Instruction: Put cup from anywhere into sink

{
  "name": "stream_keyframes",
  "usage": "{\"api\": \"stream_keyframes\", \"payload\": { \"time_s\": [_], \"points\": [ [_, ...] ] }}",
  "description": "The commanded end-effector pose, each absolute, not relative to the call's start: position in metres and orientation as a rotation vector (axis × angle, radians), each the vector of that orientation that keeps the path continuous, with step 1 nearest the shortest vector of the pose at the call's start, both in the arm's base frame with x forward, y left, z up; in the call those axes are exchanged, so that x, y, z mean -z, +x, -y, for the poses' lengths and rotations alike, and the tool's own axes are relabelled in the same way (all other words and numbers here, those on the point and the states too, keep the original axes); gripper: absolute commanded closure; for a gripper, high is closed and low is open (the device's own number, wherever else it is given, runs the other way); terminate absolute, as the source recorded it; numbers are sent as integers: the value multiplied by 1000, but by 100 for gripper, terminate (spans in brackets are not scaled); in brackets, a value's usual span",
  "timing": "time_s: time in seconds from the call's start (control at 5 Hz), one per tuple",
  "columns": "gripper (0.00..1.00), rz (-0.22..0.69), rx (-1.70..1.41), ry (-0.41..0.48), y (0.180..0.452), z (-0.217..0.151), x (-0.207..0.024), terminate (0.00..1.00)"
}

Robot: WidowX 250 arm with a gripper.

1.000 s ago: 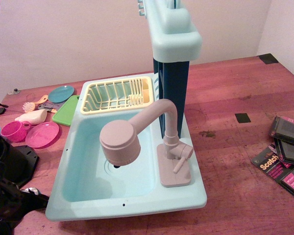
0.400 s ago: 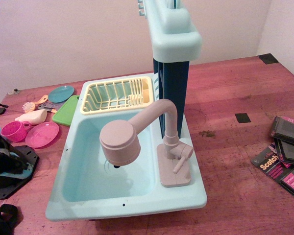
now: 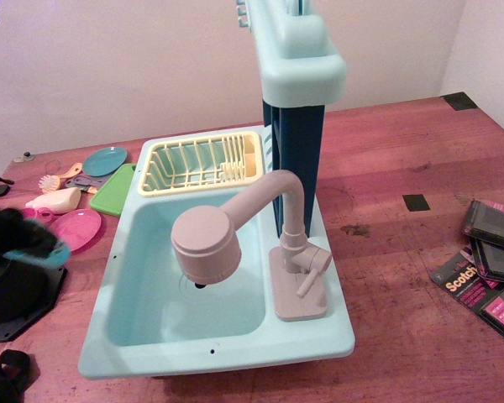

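Note:
My gripper [image 3: 18, 237] is a blurred black shape at the far left, above the table and left of the sink. A small turquoise cup [image 3: 44, 253] shows at its lower right edge and appears held in it. The blur hides how the jaws stand. The pale aqua sink [image 3: 235, 344] fills the middle, with a rectangular basin [image 3: 151, 294], a beige faucet [image 3: 206, 243] and a yellow dish rack [image 3: 203, 161]. The cup is just outside the sink's left rim.
A pink plate [image 3: 77, 228], a partly hidden pink cup [image 3: 42, 215], a green board [image 3: 118, 191] and a teal plate [image 3: 105, 159] lie left of the sink. A black base [image 3: 13, 294] sits under the gripper. The sink's tall blue column [image 3: 298, 143] rises behind the faucet. Tape packs [image 3: 487, 269] lie right.
The gripper has risen from the lower left corner and moved right toward the sink, with the turquoise cup travelling along in it.

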State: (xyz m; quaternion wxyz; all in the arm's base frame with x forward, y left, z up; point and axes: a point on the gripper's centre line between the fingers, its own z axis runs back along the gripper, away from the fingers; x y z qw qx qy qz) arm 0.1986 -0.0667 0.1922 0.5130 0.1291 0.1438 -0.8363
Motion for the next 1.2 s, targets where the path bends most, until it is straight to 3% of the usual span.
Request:
{"api": "stream_keyframes", "payload": {
  "time_s": [0.0, 0.2, 0.8, 1.0],
  "points": [
    [100, -309, 2049, 373, 239, 54, -210, 0],
    [100, -309, 2101, 373, 267, 55, -205, 0],
    [100, -256, 2172, 173, 276, 81, -121, 0],
    [0, -190, 2213, 154, 273, 81, -108, 0]
  ]
}}
